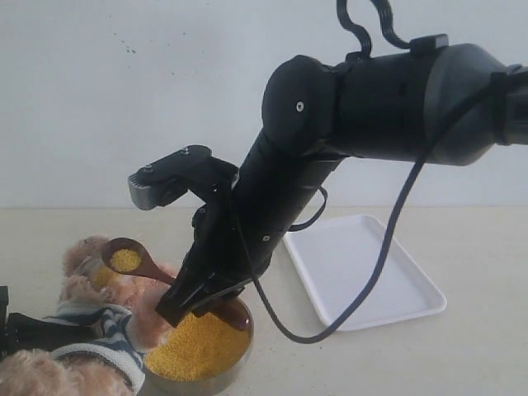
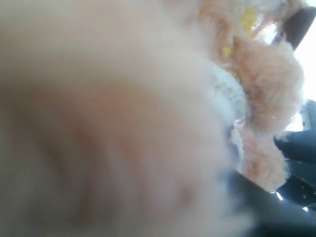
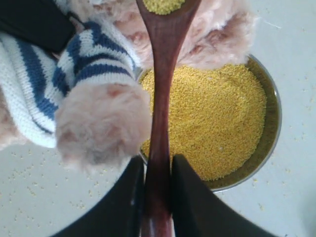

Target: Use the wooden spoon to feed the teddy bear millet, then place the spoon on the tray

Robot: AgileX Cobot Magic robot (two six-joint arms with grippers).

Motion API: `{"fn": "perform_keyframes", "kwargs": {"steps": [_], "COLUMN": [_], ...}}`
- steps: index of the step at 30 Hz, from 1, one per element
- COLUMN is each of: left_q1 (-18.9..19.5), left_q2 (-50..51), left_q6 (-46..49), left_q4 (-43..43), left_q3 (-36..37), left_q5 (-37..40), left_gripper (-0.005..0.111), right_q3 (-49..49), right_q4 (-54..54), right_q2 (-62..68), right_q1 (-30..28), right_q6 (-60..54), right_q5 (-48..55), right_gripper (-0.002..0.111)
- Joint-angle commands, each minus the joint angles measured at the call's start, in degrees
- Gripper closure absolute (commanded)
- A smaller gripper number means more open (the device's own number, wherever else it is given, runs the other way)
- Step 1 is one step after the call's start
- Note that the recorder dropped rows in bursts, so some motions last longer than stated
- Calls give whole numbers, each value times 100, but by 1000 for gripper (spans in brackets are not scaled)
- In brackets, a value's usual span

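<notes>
- Light-brown fluffy plush teddy bear in a navy-and-white striped shirt lies at the far left of the pale table.
- Black left claw sits against the bear's striped body. Its wrist view is filled with blurred fur, so its grip cannot be told.
- Dark reddish-brown wooden spoon has its round bowl at the bear's face, carrying a small heap of yellow grains.
- Fine yellow millet fills a round shallow metal bowl just beside the bear, under the spoon's handle.
- Right claw is clamped on the spoon's handle.
- Flat white rectangular tray lies farther right, apart from the bowl.
</notes>
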Motion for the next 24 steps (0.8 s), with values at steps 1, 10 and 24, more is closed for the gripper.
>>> {"fn": "perform_keyframes", "kwargs": {"steps": [1,10,24], "left_q1": [8,8,8], "left_q2": [-74,-74,-74], "left_q6": [46,46,84], "left_q4": [-102,-102,-102], "left_q3": [45,45,45], "left_q5": [192,194,226], "left_gripper": [103,103,103], "right_q3": [-27,-27,-27], "right_q4": [-310,-2144,-3178], "right_q2": [-16,119,144], "right_q1": [178,802,984], "right_q6": [-75,630,1191], "right_q5": [-393,-845,-878], "right_gripper": [109,109,109]}}
